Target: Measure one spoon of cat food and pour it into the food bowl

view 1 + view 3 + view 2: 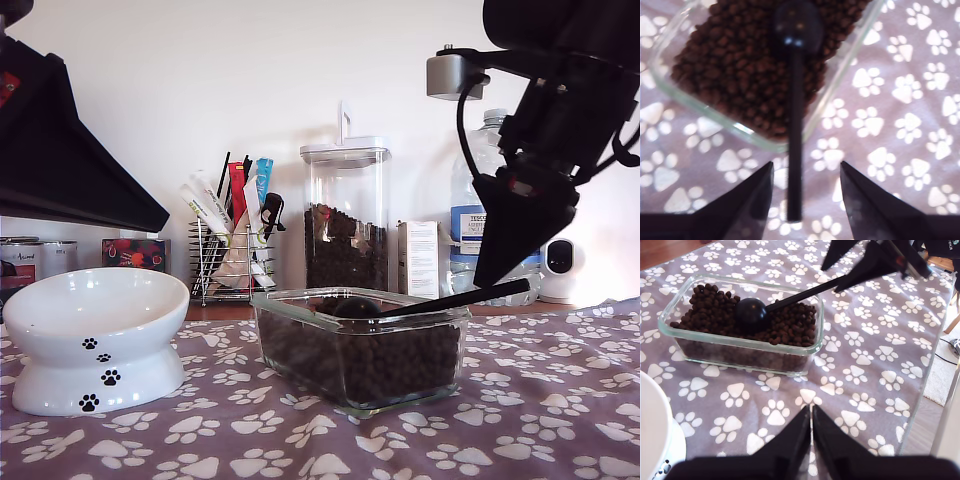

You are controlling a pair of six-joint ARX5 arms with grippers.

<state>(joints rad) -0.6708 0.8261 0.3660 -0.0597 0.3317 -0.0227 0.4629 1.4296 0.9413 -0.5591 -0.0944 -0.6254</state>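
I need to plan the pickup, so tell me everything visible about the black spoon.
The spoon is black, plastic-looking, with a round deep bowl and a long thin straight handle. Its bowl lies dome-up on the cat food in the clear glass dish; the handle slopes up over the dish rim. My second gripper is open, its fingers either side of the handle's end, not touching.

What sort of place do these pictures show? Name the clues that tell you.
Probably a home pet-feeding corner set up for a robot: a paw-print cloth covers the table, with a white paw-print food bowl, a glass dish of cat food, and a lidded kibble canister.
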